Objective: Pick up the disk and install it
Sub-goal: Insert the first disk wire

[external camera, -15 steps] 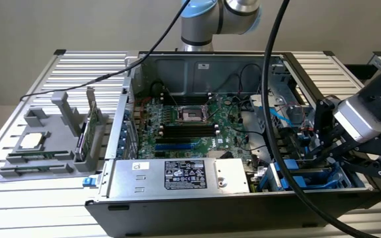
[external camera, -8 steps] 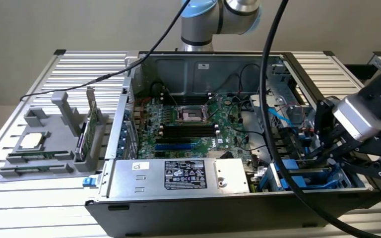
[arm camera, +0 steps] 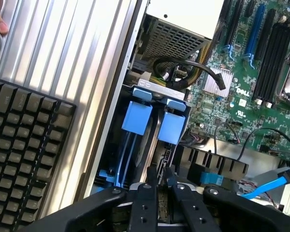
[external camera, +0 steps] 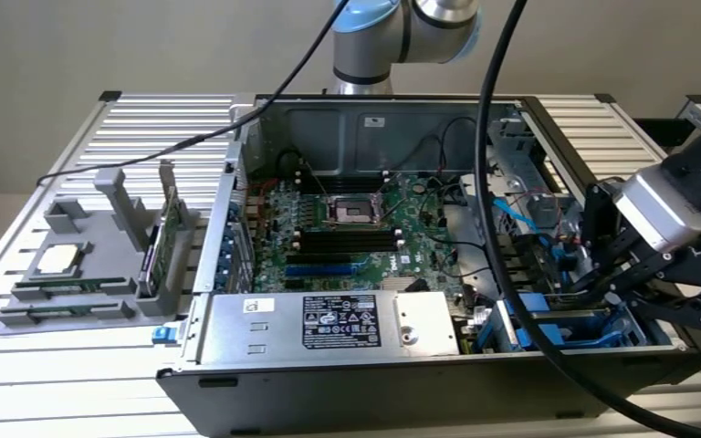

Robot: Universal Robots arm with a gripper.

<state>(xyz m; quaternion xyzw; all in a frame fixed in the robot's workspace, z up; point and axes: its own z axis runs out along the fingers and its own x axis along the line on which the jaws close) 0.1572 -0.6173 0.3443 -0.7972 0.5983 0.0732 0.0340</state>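
Silver arm (external camera: 448,18), pale-blue joint covers (external camera: 369,36), thick black cables (external camera: 487,137), black hand (arm camera: 159,176)

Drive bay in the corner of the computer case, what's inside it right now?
Two blue carrier brackets sit side by side in the drive bay, with the end effector close to them. Whether drives sit behind them is hidden by the brackets and bay walls.

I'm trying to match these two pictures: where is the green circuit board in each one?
Exterior view: the flat green circuit board floors the open grey computer case, centre.
Wrist view: the board lies beside the bright blue plastic drive brackets.
Shared landmark: its long black memory slots.
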